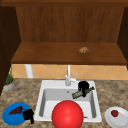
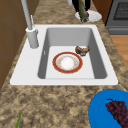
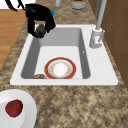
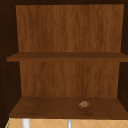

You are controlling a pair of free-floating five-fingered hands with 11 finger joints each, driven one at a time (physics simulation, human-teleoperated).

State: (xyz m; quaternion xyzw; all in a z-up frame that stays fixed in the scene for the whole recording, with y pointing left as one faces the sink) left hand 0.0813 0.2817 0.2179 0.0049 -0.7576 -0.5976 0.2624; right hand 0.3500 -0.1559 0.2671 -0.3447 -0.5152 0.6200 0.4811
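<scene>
A: Where is the right hand [image 1: 83, 85]?

B: Above the sink [image 1: 45, 86], near its back right corner and just right of the faucet [image 1: 68, 76]. Its fingers are curled round a dark green bottle [image 1: 82, 92], which lies tilted, almost on its side, over the basin's right rim. From the right side the same hand [image 3: 40, 15] hangs over the far left wall of the basin with the bottle [image 3: 40, 30] end-on beneath it.

A: And the left hand [image 1: 28, 115]?

B: It hovers at the front left of the worktop [image 1: 25, 93], at the right edge of a blue plate [image 1: 8, 117] that carries a bunch of dark grapes [image 1: 15, 110]. I cannot tell how its fingers stand.

A: What lies in the basin?

B: A plate with a red rim [image 2: 67, 63] flat on the floor of the sink, and a small brown bowl-like thing [image 2: 82, 50] just beside it, toward the right wall. In the front view a red ball [image 1: 67, 115] sits at the sink's front edge.

A: Anything else around?

B: A white plate [image 1: 121, 121] with a tomato [image 1: 114, 113] on the worktop's front right corner, a potted plant [image 1: 9, 81] at the back left, and a small tan lump [image 4: 84, 104] on the lower cabinet shelf [image 4: 50, 108] above.
</scene>
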